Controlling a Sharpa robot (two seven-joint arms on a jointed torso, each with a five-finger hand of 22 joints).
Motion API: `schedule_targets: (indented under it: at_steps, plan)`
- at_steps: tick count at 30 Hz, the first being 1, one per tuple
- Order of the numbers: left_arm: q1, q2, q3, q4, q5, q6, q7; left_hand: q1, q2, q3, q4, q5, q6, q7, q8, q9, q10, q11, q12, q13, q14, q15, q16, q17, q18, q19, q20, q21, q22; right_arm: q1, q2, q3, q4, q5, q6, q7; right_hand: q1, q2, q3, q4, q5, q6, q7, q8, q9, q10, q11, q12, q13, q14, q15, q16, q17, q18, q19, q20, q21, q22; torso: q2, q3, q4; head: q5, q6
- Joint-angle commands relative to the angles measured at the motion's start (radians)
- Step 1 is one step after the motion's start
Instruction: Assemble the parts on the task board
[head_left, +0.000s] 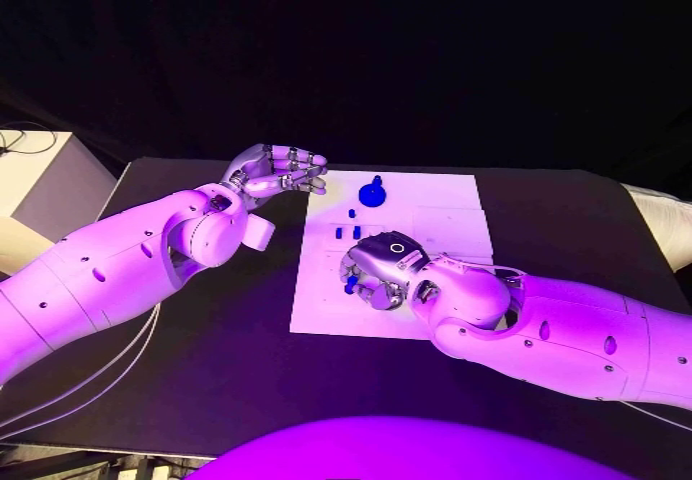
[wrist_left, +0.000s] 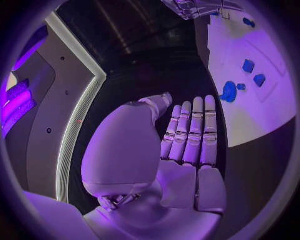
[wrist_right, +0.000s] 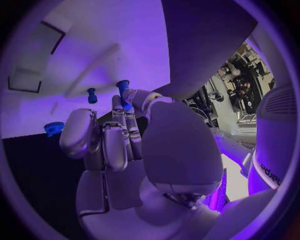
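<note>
— Looking at the task board, where does it lie?
— Mid-worktop, a white plate. A blue round part with a knob sits near its far edge, and two small blue pegs stand just nearer the robot.

— And the right hand?
— Palm down over the board's left side. In the right wrist view its thumb and a fingertip pinch a small blue peg, the other fingers curled beside it.

— The left hand?
— Off the board, above the worktop just left of its far corner. Its fingers lie straight together, thumb apart, with nothing in them.

— Anything else?
— A pale box at the worktop's left end.
</note>
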Motion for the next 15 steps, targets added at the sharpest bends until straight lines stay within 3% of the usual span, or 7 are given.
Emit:
schedule_targets:
  at_steps: [1,9,15]
  plan:
    - [0.000,0.001,0.000,0.003,0.000,0.016,0.005,0.011,0.002,-0.004,0.002,0.000,0.002,0.010,-0.004,-0.001,0.000,0.007,-0.004,0.002,0.009,-0.001,-0.006,0.001,0.010,0.008,-0.002,-0.005,-0.001,-0.008,0.004,-0.005,-0.010,-0.025,0.058,-0.010,0.004,0.013,0.005,-0.003,0.006,0.001,0.000,0.004,0.005,0.043,-0.036,-0.003,-0.001,0.034,-0.006,-0.002,-0.001,-0.012,0.008,-0.006,-0.004,0.002,0.000,-0.0006,-0.0002,-0.002,-0.002]
    - [0.000,0.000,0.000,0.005,0.000,0.018,0.005,0.010,0.002,-0.005,0.004,0.000,0.003,0.010,-0.004,-0.002,0.000,0.006,-0.004,0.002,0.010,-0.001,-0.007,0.003,0.010,0.008,-0.002,-0.007,-0.002,-0.023,0.015,-0.008,-0.024,-0.028,0.073,-0.002,-0.004,0.004,0.002,-0.013,0.001,-0.010,0.003,0.004,0.009,0.033,-0.033,-0.012,-0.002,0.034,-0.004,-0.003,-0.003,-0.013,0.005,-0.003,-0.004,0.004,0.000,-0.0010,0.0029,-0.012,-0.003]
    - [0.000,-0.002,0.000,0.005,0.000,0.017,0.005,0.009,0.002,-0.005,0.005,0.000,0.004,0.009,-0.003,-0.002,0.000,0.006,-0.004,0.002,0.009,-0.001,-0.007,0.003,0.010,0.009,-0.002,-0.007,-0.002,-0.026,0.013,-0.008,-0.025,-0.028,0.064,-0.001,-0.010,-0.017,0.002,-0.030,-0.005,-0.038,0.011,-0.008,0.010,0.006,-0.023,-0.020,-0.006,0.034,0.006,-0.003,-0.003,-0.013,0.002,0.003,-0.007,0.004,-0.001,-0.0007,0.0004,-0.011,-0.001]
